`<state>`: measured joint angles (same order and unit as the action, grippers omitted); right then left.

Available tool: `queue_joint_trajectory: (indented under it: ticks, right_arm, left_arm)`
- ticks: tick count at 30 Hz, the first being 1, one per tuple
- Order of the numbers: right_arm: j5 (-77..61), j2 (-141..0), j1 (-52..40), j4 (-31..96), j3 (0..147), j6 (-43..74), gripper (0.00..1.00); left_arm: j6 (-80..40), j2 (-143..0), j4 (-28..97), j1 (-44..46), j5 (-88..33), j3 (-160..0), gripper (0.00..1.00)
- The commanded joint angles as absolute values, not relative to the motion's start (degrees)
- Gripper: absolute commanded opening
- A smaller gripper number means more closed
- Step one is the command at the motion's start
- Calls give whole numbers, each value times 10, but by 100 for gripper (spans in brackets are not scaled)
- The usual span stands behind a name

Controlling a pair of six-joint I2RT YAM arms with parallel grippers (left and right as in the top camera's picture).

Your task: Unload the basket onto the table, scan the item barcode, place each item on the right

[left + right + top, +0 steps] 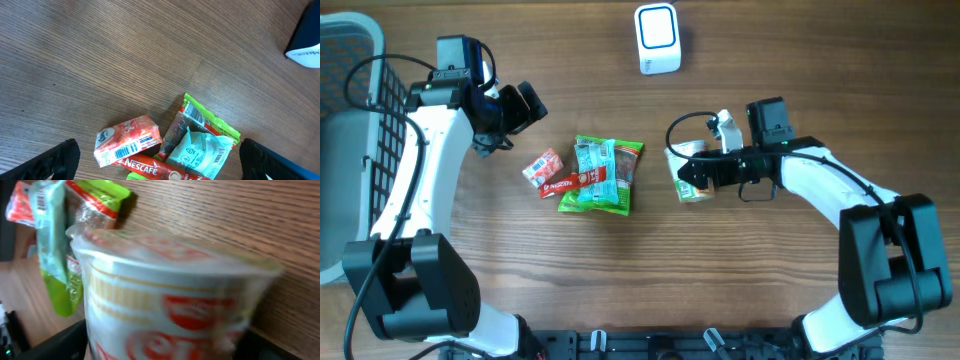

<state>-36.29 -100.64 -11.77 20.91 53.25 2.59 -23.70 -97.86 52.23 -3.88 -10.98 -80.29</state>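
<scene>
Since we cannot tell whether our right fingers [703,178] truly clamp the noodle cup [170,295], it may slip before reaching the scanner [657,38]; left fingers [526,101] stand apart.

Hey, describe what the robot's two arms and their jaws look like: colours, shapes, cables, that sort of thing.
Both the left arm and the right arm have smooth white shells between chunky black joints, ending in black bases. Thin black cables loop loosely beside each arm. The jaws are plain matte black, with no markings that can be read.
</scene>
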Motion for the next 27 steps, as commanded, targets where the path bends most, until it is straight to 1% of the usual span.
queue_joint_trajectory:
  ticks: [1,2,3,4,8,10,12,16,18,21,25,27]
  right_arm:
    - [-330,-1000,-122,202,529,35,77]
    - [-330,-1000,-122,201,529,35,72]
    - [-331,-999,-122,200,529,37,71]
    - [-330,-997,-121,204,533,36,67]
    - [-319,-966,-121,236,564,34,64]
    - [-281,-934,-121,260,596,34,61]
    - [-241,-912,-121,283,629,34,59]
    - [-128,-912,-131,393,776,25,58]
    - [-48,-924,-149,424,867,25,55]
    - [67,-955,-187,404,953,14,55]
    - [205,-1008,-242,307,960,-25,54]
    - [275,-1051,-270,241,960,-72,54]
  left_arm:
    - [-241,-979,521,-40,-109,-803,100]
    - [-241,-979,521,-40,-109,-803,100]
    - [-241,-979,521,-40,-109,-803,100]
    - [-241,-979,521,-40,-109,-803,100]
    - [-241,-979,521,-40,-109,-803,100]
    - [-241,-979,521,-40,-109,-803,100]
    - [-241,-979,521,-40,-109,-803,100]
    - [-241,-979,521,-40,-109,-803,100]
    - [-241,-979,521,-40,-109,-803,100]
    - [-241,-979,521,-40,-109,-803,100]
    - [-241,-979,521,-40,-109,-803,100]
    - [-241,-979,521,-40,-109,-803,100]
